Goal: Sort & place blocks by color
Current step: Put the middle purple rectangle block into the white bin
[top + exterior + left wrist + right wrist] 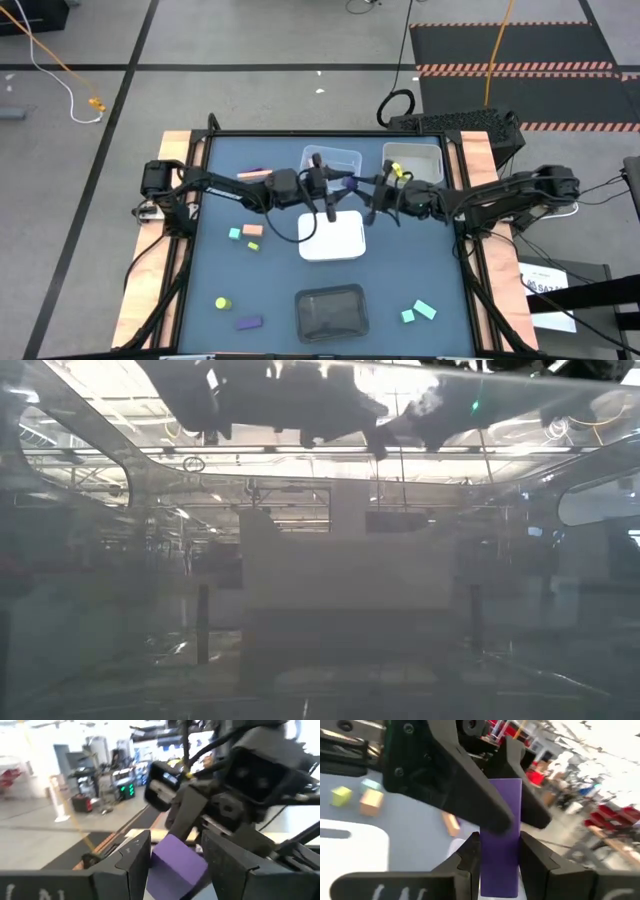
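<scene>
A purple bar block [351,183] hangs in the air over the table's far middle, between the clear tray [332,160] and the white tray [332,237]. My left gripper [343,183] reaches it from the table's left and my right gripper [362,186] from the right. They meet tip to tip, but only the right is shut on it. Other blocks lie loose on the table: a salmon bar [255,173], a teal cube [235,233], a salmon cube [252,230], a yellow-green piece [254,245], a yellow-green cylinder [222,302], a purple bar [249,322] and two teal pieces [425,309]. My left gripper [175,870] holds its two fingers open around one end of the purple block [177,862], coming level from the table's left. The block is lifted clear of the table. My right gripper [500,860] pinches the other end of the purple block [500,845] between its two fingers, level from the table's right and along the bar. The left gripper's fingers [470,795] flank the bar's left end.
A grey-beige tray [412,162] at the far right holds a yellow-green piece [397,170]. A black tray [332,312] sits near the table's near edge. The two arms meet over the middle, above the white tray's far edge.
</scene>
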